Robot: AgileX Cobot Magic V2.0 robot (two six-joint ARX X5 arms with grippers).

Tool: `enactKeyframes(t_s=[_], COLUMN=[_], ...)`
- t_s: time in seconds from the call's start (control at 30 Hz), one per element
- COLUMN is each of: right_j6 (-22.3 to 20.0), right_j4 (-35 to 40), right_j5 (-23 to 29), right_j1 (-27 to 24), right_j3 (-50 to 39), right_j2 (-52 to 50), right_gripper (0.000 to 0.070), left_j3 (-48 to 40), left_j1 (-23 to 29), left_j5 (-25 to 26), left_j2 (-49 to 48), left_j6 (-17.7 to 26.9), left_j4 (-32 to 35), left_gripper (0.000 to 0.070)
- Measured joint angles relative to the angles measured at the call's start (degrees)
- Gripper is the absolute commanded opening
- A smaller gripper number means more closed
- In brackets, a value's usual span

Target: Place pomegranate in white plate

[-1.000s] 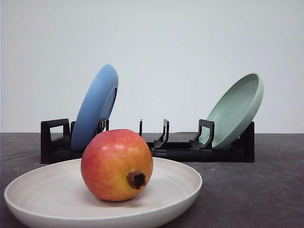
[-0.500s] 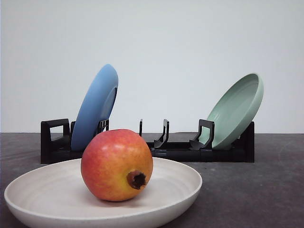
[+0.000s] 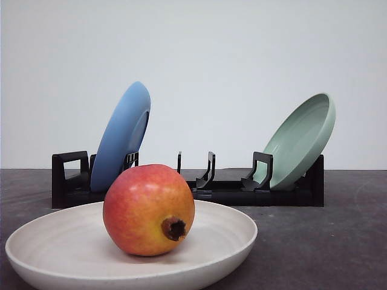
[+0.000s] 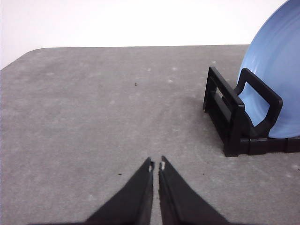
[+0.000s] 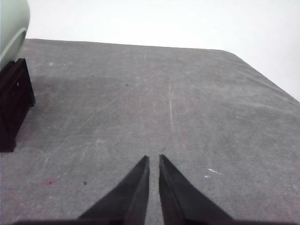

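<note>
Well, as I read it from my console:
Table [image 3: 338, 241]: grey, carrying everything.
Rack [image 3: 224, 192]: toward the far edge, propping the blue plate [image 3: 121, 136] and green plate [image 3: 300, 140] upright.
White plate [image 3: 224, 226]: flat at the near edge, so fruit cannot roll off.
Pomegranate [image 3: 148, 209]: resting inside it; I judge the task done.
Left gripper [image 4: 156, 165]: tips together, empty.
Right gripper [image 5: 153, 161]: likewise closed, empty.

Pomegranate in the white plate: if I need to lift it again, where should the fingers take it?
Probably across the pomegranate's widest middle, coming from above. It rests on its side in the white plate, calyx facing the front camera and slightly down, so close on the smooth rounded flanks. The raised rim would likely block a low side approach.
</note>
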Motion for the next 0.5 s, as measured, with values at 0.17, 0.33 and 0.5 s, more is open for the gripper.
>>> enactKeyframes(t_s=[0.17, 0.33, 0.5], right_j6=[0.0, 0.0, 0.0], right_j4=[0.0, 0.0, 0.0], right_j5=[0.0, 0.0, 0.0], right_j1=[0.0, 0.0, 0.0], right_j3=[0.0, 0.0, 0.0], right_j2=[0.0, 0.0, 0.0], right_gripper=[0.0035, 0.0035, 0.0035], left_j3=[0.0, 0.0, 0.0], left_j1=[0.0, 0.0, 0.0], left_j5=[0.0, 0.0, 0.0], left_j2=[0.0, 0.0, 0.0], left_j6=[0.0, 0.0, 0.0], left_j4=[0.0, 0.0, 0.0], left_gripper=[0.0000, 0.0000, 0.0000])
